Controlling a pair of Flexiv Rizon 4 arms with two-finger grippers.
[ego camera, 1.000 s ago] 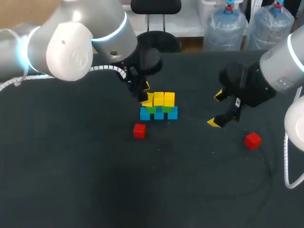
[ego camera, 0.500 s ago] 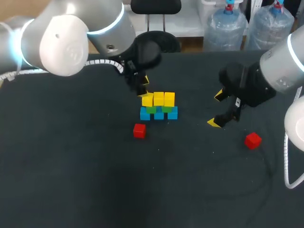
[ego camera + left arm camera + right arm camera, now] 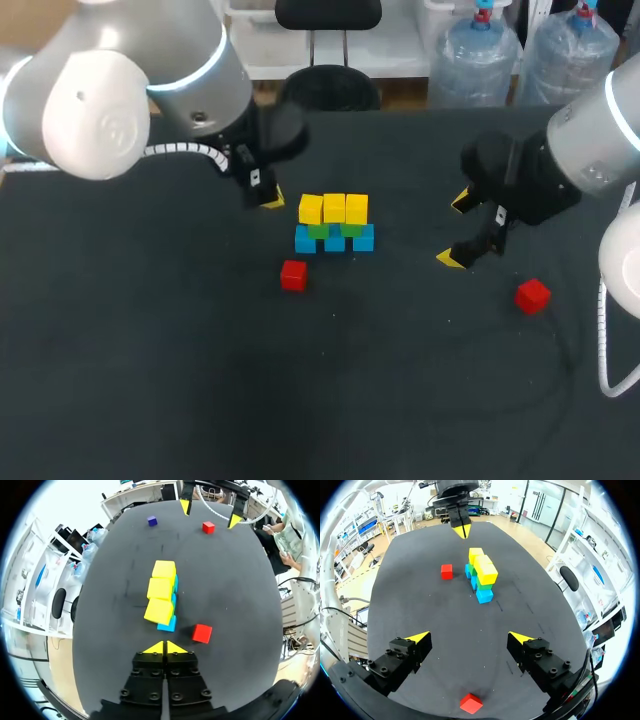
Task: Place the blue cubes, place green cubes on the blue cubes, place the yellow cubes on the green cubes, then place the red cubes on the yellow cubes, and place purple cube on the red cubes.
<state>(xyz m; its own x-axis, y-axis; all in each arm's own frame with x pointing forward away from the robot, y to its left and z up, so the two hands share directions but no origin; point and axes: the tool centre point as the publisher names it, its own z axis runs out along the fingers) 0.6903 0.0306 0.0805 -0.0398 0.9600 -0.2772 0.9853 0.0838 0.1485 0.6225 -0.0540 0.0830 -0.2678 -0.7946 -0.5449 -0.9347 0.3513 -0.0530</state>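
Note:
Three yellow cubes (image 3: 334, 208) top a small stack at the table's middle, resting on green cubes (image 3: 330, 231) over a row of blue cubes (image 3: 334, 240). One red cube (image 3: 293, 275) lies just in front of the stack, another red cube (image 3: 533, 295) at the right. A purple cube (image 3: 152, 521) shows far ahead in the left wrist view. My left gripper (image 3: 268, 200) is shut and empty, just left of the stack. My right gripper (image 3: 457, 230) hangs open to the stack's right, holding nothing.
The dark table (image 3: 150, 380) has broad bare room in front and to the left. In the right wrist view the near red cube lies under the right gripper (image 3: 470, 638), and the left gripper (image 3: 462, 530) is beyond the stack (image 3: 481, 575).
My left gripper has drawn back from the leftmost yellow cube toward the left and closed empty. The yellow cube stays on the stack. The right arm has not moved.

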